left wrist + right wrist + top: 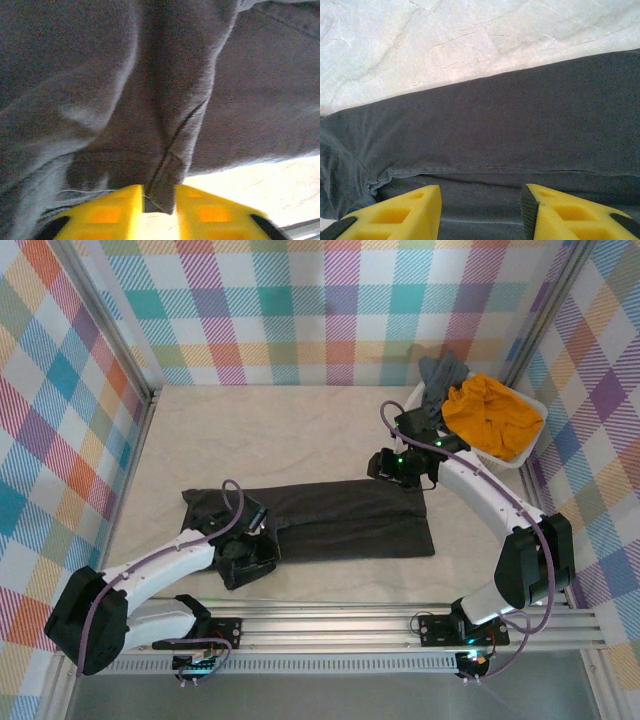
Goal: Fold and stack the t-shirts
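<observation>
Folding underway: charcoal t-shirt (340, 520) lies part-folded on tabletop (280, 430). Your left hand (159, 192) opens at its edge, right hand (480, 192) released above it. Mustard-orange t-shirt (490, 415) and slate grey t-shirt (445, 370) wait in basket (533, 403); nothing stacked.

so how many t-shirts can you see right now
3. A dark charcoal t-shirt lies on the table; a mustard-orange t-shirt and a slate grey t-shirt sit in the white basket. More may be hidden under them.
</observation>
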Action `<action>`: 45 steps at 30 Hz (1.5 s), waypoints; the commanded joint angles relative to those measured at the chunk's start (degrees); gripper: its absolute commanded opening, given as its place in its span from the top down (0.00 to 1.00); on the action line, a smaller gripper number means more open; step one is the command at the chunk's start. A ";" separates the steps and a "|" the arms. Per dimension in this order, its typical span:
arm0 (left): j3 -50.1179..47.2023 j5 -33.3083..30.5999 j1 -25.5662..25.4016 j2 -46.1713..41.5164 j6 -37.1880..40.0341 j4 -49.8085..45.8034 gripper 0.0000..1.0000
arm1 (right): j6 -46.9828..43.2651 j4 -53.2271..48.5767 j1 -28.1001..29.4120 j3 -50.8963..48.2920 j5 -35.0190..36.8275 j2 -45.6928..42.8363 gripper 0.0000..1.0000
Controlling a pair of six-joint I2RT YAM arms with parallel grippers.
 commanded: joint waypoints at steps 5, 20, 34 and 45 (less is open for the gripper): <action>1.93 -9.12 -0.46 -11.44 -2.19 -10.52 0.46 | 0.69 -0.12 0.25 0.34 -1.09 0.57 0.53; -1.99 -8.56 14.35 -3.78 -7.65 0.58 0.79 | 3.47 2.09 9.35 2.64 -2.31 8.10 0.58; -3.00 -9.34 5.38 -8.26 -6.50 -9.57 0.71 | 3.05 1.26 9.28 4.51 -1.06 9.04 0.58; 0.86 -22.42 20.94 -13.69 -9.62 -18.22 0.61 | 2.92 3.51 8.68 3.36 -4.17 9.59 0.56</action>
